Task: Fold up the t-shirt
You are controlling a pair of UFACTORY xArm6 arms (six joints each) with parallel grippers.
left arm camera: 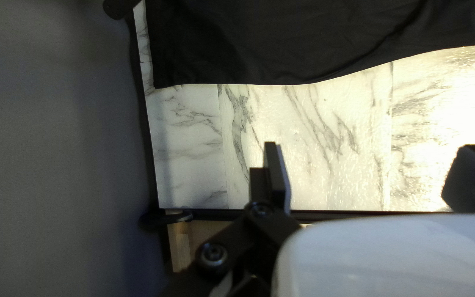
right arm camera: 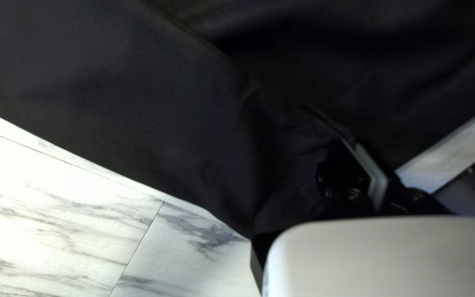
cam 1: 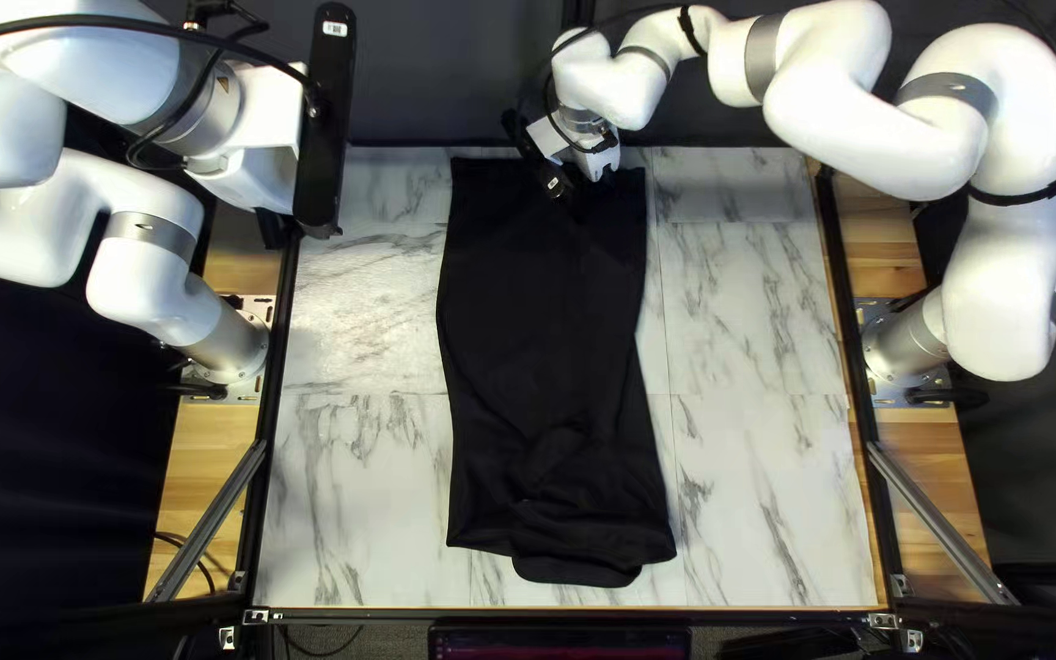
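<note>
The black t-shirt [cam 1: 540, 318] lies as a long narrow strip from the table's far edge toward its near edge, wrinkled at the near end. At its far end is my right gripper [cam 1: 595, 159], its tips lost against the dark cloth. In the right wrist view, the right gripper [right arm camera: 366, 148] has its fingers closed on a pinched ridge of the t-shirt [right arm camera: 155, 110]. My left gripper [cam 1: 271, 229] hangs over the table's left edge, away from the cloth. In the left wrist view, the left gripper [left arm camera: 375, 165] is wide open, with the t-shirt [left arm camera: 281, 38] ahead of it.
Marble-patterned tabletop [cam 1: 754, 318] shows on both sides of the cloth. A dark frame [cam 1: 278, 355] runs along the table's left edge, and angled metal struts [cam 1: 938, 520] stand near both front corners. A screen [cam 1: 559, 643] sits beyond the near edge.
</note>
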